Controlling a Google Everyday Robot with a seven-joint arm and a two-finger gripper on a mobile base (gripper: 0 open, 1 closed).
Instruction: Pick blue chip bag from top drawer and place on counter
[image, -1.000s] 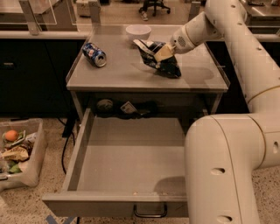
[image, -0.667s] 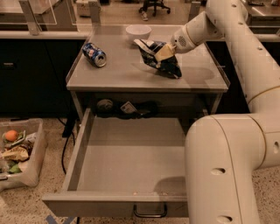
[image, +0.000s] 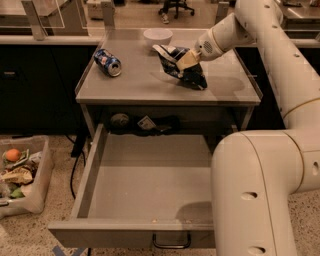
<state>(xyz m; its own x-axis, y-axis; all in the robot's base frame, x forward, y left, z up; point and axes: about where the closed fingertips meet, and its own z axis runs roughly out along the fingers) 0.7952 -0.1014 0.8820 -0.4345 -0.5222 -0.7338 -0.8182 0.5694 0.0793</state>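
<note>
The blue chip bag (image: 180, 67) is dark blue with white panels and rests with its lower end on the counter (image: 135, 82), right of centre. My gripper (image: 186, 60) is over the counter and is opening at the bag's upper right part. The top drawer (image: 150, 175) is pulled wide open below the counter, its loop handle (image: 171, 242) at the front, and no bag shows inside it.
A blue soda can (image: 108, 62) lies on its side at the counter's left. A white bowl (image: 157, 36) stands at the back. Dark items (image: 145, 123) sit on the shelf behind the drawer. A bin of trash (image: 20, 175) is on the floor, left. My arm (image: 260, 190) covers the drawer's right side.
The gripper has begun to open; nothing else has moved.
</note>
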